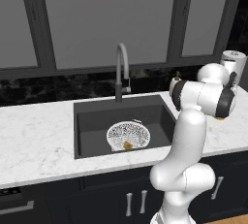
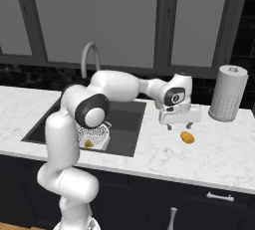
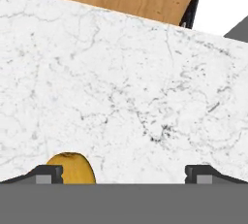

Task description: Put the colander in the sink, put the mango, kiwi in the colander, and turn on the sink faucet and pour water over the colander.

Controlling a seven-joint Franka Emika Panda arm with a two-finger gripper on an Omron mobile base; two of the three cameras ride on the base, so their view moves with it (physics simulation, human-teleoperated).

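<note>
gripper [image 2: 180, 125] hangs over the marble counter [image 2: 219, 144] right of the sink [image 2: 127, 124], jaws wide apart, holding nothing. mango [image 2: 187, 137] lies on the counter just below and slightly right of the fingertips; in the hand view mango [image 3: 71, 168] sits beside one fingertip. colander [image 1: 128, 135] rests in the sink with the kiwi [image 1: 127, 145] inside

from my station the rendered light was even and fairly dim, with no clear source. the marble counter [image 2: 209, 144] read brightest; the sink [image 1: 92, 126] stayed dark. shadows were soft and faint. i saw no glare or edge distortion, though everything looked slightly soft and low-resolution.
</note>
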